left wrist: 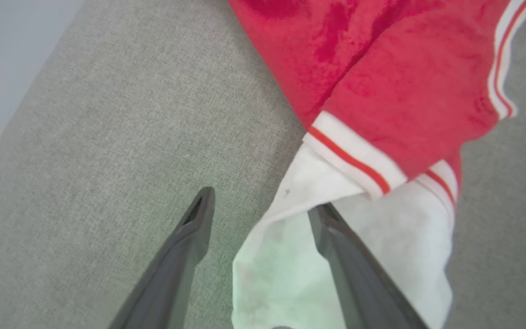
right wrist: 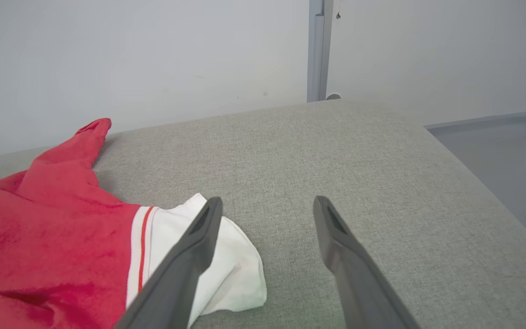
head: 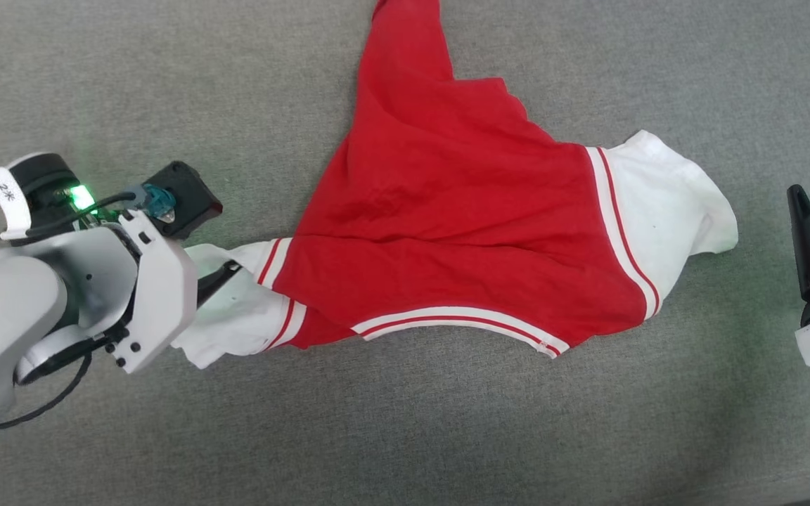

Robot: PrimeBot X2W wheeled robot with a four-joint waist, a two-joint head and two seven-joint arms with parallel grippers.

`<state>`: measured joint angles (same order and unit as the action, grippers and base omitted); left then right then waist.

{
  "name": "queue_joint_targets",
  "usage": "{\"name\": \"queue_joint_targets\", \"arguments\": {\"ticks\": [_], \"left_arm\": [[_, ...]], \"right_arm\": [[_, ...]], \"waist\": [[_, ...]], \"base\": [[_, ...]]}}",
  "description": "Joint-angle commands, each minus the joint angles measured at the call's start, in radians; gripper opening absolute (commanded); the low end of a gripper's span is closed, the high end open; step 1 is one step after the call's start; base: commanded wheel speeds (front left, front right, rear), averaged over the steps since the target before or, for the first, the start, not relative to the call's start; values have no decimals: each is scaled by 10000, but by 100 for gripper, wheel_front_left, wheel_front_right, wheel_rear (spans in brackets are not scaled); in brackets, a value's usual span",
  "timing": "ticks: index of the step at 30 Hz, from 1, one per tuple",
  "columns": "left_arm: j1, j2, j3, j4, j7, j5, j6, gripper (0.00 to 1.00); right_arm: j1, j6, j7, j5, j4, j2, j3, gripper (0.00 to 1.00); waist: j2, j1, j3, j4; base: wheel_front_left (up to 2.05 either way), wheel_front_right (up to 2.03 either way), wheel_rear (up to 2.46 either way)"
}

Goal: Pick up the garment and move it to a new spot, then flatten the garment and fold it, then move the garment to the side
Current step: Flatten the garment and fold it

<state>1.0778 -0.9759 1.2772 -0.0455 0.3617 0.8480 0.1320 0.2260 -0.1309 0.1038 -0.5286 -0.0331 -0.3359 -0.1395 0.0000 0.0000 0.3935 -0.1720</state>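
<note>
Grey surface [head: 166, 436]: garment [head: 447, 232] sleeve between spread left fingers [left wrist: 185, 269].

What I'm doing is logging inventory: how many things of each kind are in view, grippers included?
garment: 1
grippers: 2, the left gripper and the right gripper
Total: 3
</note>
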Motion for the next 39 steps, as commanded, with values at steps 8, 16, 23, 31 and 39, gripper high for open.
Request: {"name": "queue_joint_targets", "arguments": {"ticks": [8, 16, 23, 31, 39], "left_arm": [[-358, -121, 33, 210, 699, -37, -29, 0], [-78, 113, 31, 231, 519, -50, -29, 0], [52, 323, 33, 180, 411, -80, -29, 0], [207, 697, 46, 217, 260, -241, -29, 0], [304, 905, 54, 79, 48, -157, -29, 0]], "right_arm": [[272, 4, 90, 48, 94, -123, 392, 100], [-11, 4, 1905, -126, 399, -1295, 2102, 100], [-272, 2, 4187, -903, 1153, -2304, 2971, 100], [123, 4, 5606, -958, 1225, -2322, 2726, 100], [376, 4, 6288, -819, 335, -1894, 2972, 34]], "waist": [[0, 0, 297, -59], [0, 0, 551, 100], [0, 0, 707, 255], [0, 0, 1039, 623], [0, 0, 1270, 875]], "base": [[0, 0, 0], [0, 0, 0], [0, 0, 0], [0, 0, 0], [0, 0, 0]]}}
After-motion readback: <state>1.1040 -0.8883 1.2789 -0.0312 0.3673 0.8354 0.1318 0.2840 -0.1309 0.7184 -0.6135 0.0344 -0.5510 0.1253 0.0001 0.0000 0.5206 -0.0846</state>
